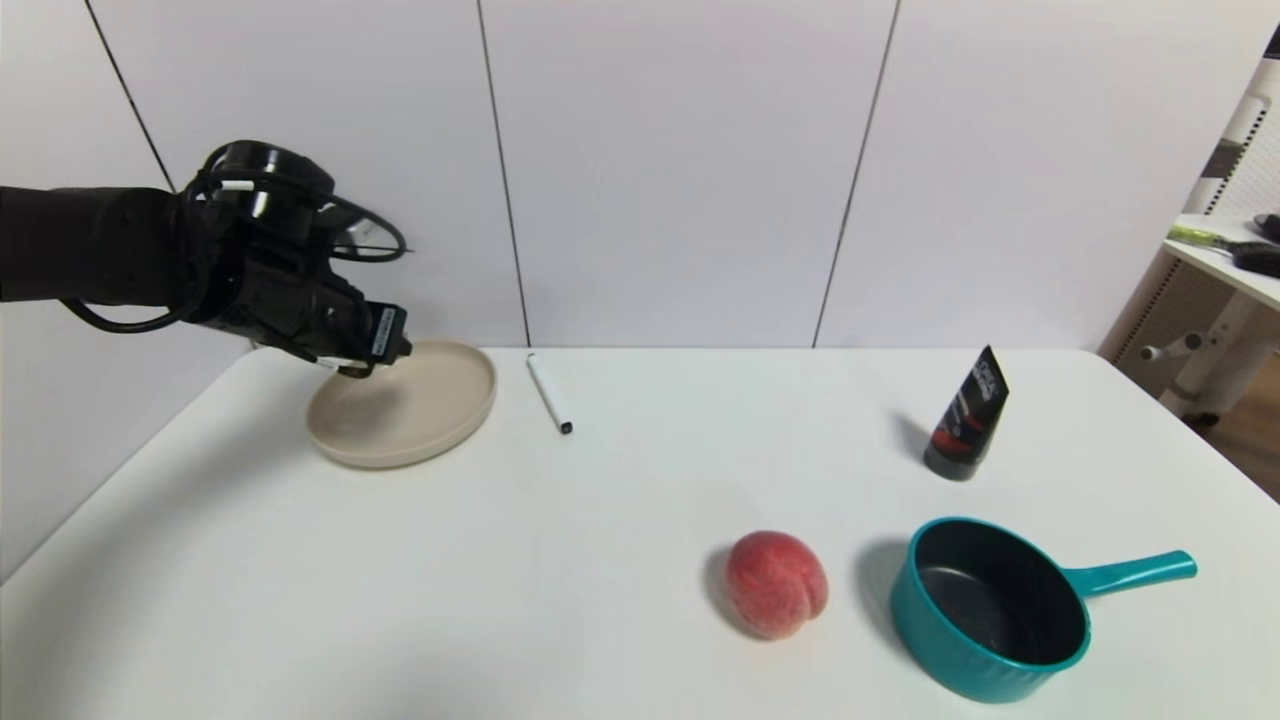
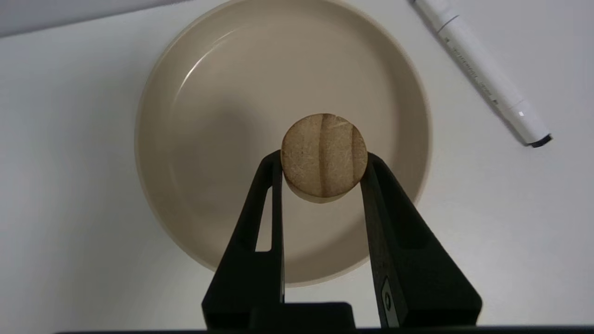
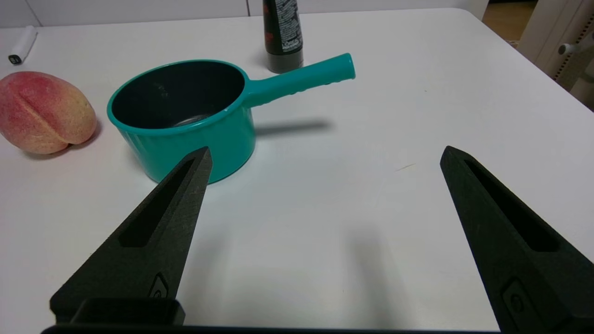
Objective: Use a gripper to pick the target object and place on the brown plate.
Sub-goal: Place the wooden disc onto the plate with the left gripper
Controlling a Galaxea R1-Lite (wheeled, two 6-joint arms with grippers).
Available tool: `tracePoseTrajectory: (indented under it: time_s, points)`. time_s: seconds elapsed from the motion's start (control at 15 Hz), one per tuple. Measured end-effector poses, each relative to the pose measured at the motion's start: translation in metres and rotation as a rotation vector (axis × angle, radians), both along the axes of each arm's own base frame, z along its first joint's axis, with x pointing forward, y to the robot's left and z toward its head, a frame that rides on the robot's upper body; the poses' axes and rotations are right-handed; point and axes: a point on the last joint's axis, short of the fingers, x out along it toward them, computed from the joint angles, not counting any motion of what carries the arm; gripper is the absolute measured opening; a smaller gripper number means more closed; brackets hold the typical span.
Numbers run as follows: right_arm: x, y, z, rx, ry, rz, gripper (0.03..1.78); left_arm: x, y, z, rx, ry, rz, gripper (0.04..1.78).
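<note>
My left gripper [image 2: 323, 160] is shut on the tan wooden cylinder [image 2: 324, 155], held by its sides between the fingertips, above the brown plate [image 2: 199, 93]. In the head view the left gripper [image 1: 352, 368] hangs over the far left part of the plate [image 1: 440, 420] at the table's back left; the cylinder is hidden there behind the gripper. The plate holds nothing. My right gripper [image 3: 325, 155] is open and empty, low over bare table near the teal saucepan; it is out of the head view.
A white marker pen [image 1: 548, 392] lies just right of the plate. A pink-red peach [image 1: 776, 583] and a teal saucepan [image 1: 990, 610] with its handle pointing right sit at the front right. A black tube [image 1: 968, 415] stands behind them.
</note>
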Motion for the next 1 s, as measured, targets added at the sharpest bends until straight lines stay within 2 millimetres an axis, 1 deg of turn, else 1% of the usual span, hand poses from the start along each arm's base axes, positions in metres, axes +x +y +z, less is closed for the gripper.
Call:
tracePoseTrajectory:
  time_s: [0.2, 0.33, 0.53, 0.73, 0.87, 1.0]
  points:
    - [0.0, 0.0, 0.0, 0.0, 0.0, 0.0, 1.7, 0.016, 0.01, -0.015, -0.025, -0.004, 0.007, 0.52]
    - [0.0, 0.0, 0.0, 0.0, 0.0, 0.0, 1.7, 0.023, 0.013, -0.027, -0.027, 0.021, 0.018, 0.52]
    - [0.0, 0.0, 0.0, 0.0, 0.0, 0.0, 1.7, 0.031, 0.013, -0.042, -0.027, 0.058, 0.022, 0.88]
    - [0.0, 0.0, 0.0, 0.0, 0.0, 0.0, 1.7, 0.037, 0.013, -0.051, -0.025, 0.071, 0.02, 1.15]
    - [0.0, 0.0, 0.0, 0.0, 0.0, 0.0, 1.7, 0.041, 0.013, -0.049, -0.025, 0.024, 0.014, 1.27]
    - [0.0, 0.0, 0.0, 0.0, 0.0, 0.0, 1.7, 0.04, 0.013, -0.042, -0.023, -0.012, 0.012, 1.37]
